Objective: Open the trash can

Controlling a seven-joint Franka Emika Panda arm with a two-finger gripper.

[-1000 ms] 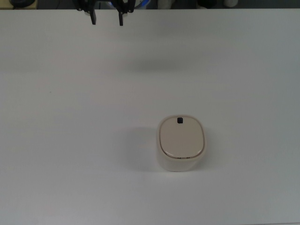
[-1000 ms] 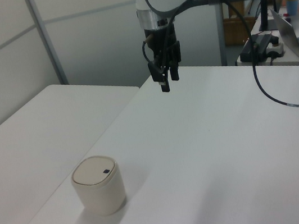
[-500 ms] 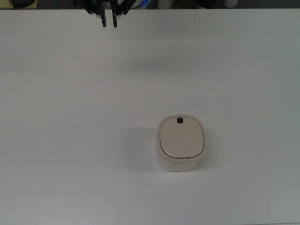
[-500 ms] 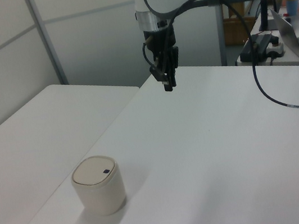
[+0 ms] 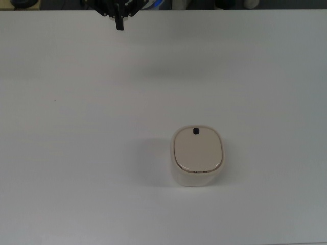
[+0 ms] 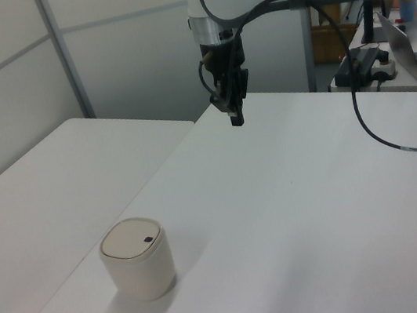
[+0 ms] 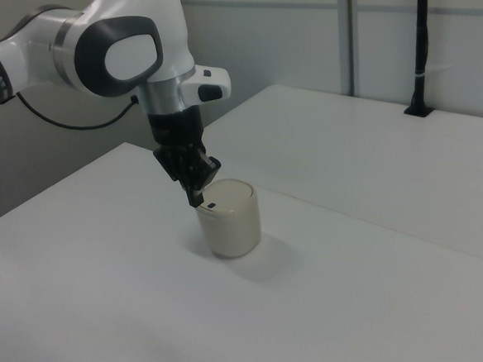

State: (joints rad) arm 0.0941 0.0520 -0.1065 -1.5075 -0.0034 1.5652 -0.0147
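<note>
- One tool [image 5: 119, 23] hangs over the counter's [image 5: 66, 153] far edge at the top view's top, fingers pressed together, holding nothing.
- In the left view the tool [image 6: 235, 117] points down above the counter [image 6: 297, 214], well apart from the bin [image 6: 136, 258].
- In the right view the tool [image 7: 196, 196] overlaps the bin [image 7: 230, 217] in line of sight.
- The bin [image 5: 197, 155] stands upright right of centre in the top view, beige lid [image 5: 197, 150] shut, black button [image 5: 196, 131] at the lid's far edge.
</note>
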